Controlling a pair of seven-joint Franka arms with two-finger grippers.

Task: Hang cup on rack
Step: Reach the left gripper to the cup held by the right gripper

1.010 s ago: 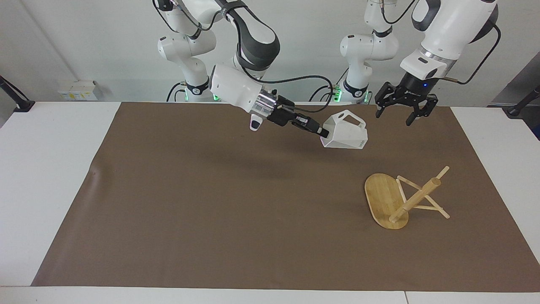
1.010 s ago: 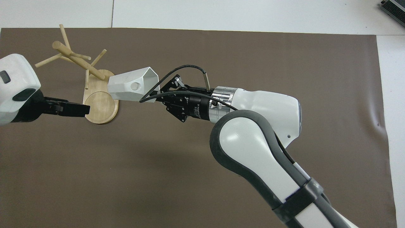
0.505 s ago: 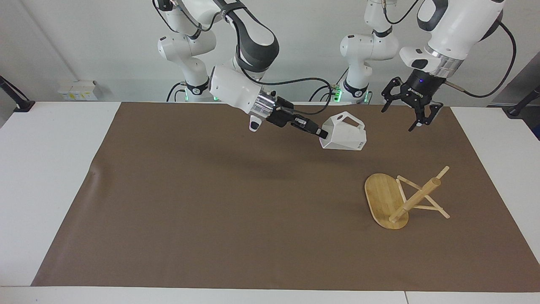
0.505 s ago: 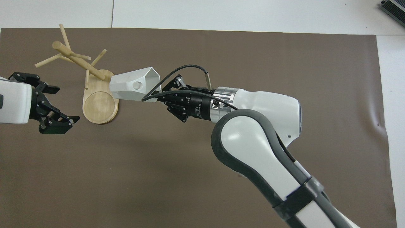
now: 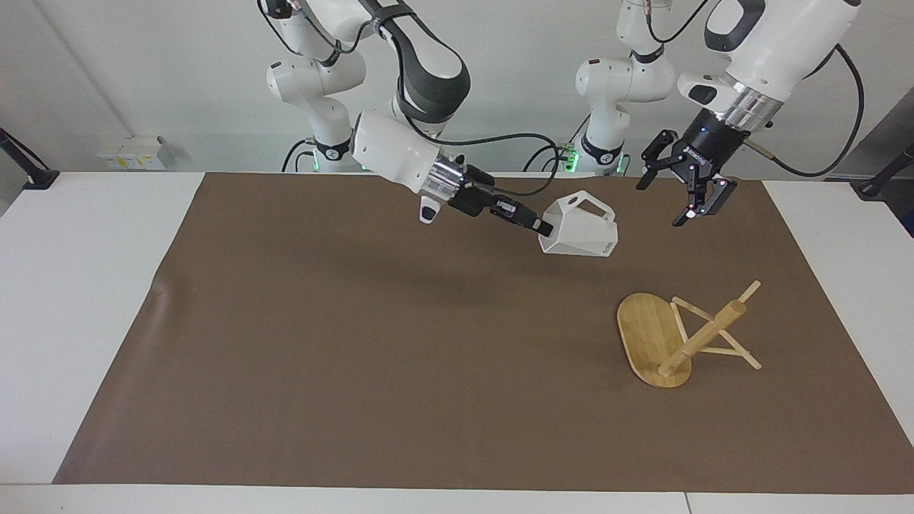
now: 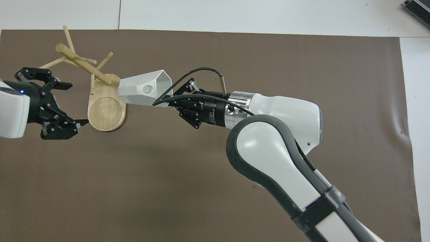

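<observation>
While the right gripper (image 5: pixel 544 228), clamped on the cup (image 5: pixel 580 228), holds it aloft, the left gripper (image 5: pixel 684 193), jaws apart, has turned toward the upright rack (image 5: pixel 653 339), probably to take the cup.

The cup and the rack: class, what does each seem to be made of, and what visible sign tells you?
The cup: probably matte white plastic, with flat facets and no gloss. The rack: light wood, likely bamboo, with pale yellow grain lines on its base.
</observation>
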